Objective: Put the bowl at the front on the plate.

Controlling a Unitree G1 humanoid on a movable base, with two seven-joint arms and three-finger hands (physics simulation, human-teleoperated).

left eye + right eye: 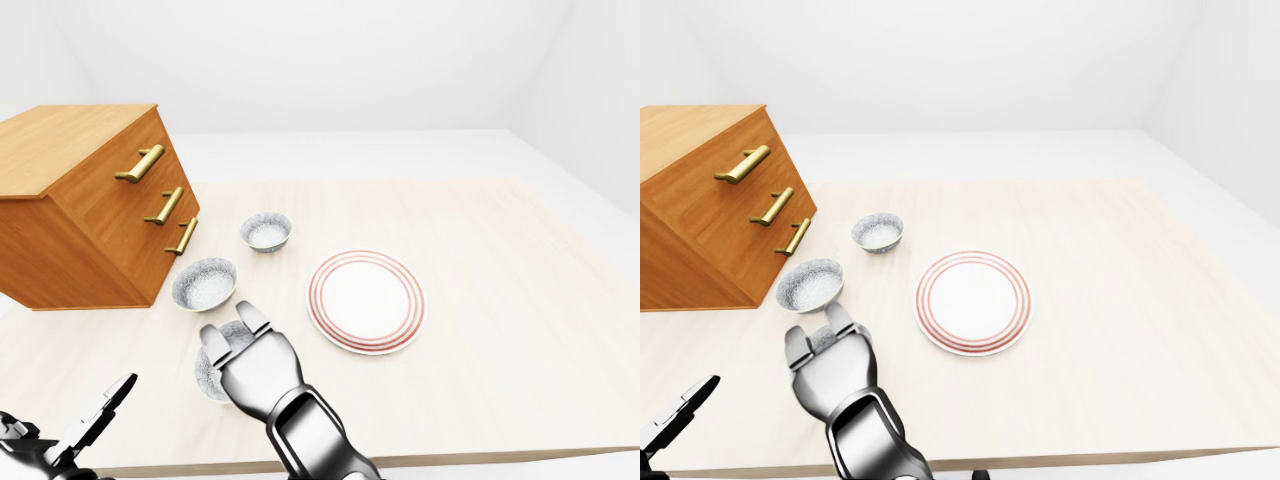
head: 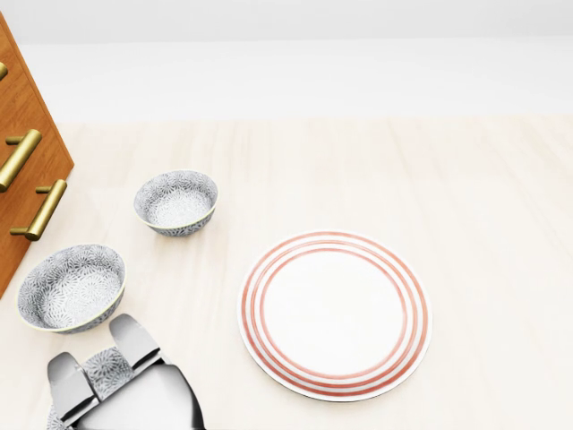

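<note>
Three grey patterned bowls stand left of the red-ringed plate (image 2: 334,313). The lowest bowl (image 1: 207,374) is mostly hidden under my silver right hand (image 1: 230,325), which comes up from the bottom edge. Two of its fingers (image 2: 132,339) lie over the bowl's upper rim, and a patch of the bowl (image 2: 109,367) shows between them. They look extended, not closed round it; the thumb is hidden. My left hand (image 1: 100,412) shows at the bottom left of the left-eye view, dark fingers spread, holding nothing.
A second bowl (image 2: 70,287) and a third (image 2: 175,202) stand above the covered one. A wooden drawer cabinet (image 1: 90,210) with brass handles fills the left side. The table's lower edge (image 1: 480,458) runs just below the hands.
</note>
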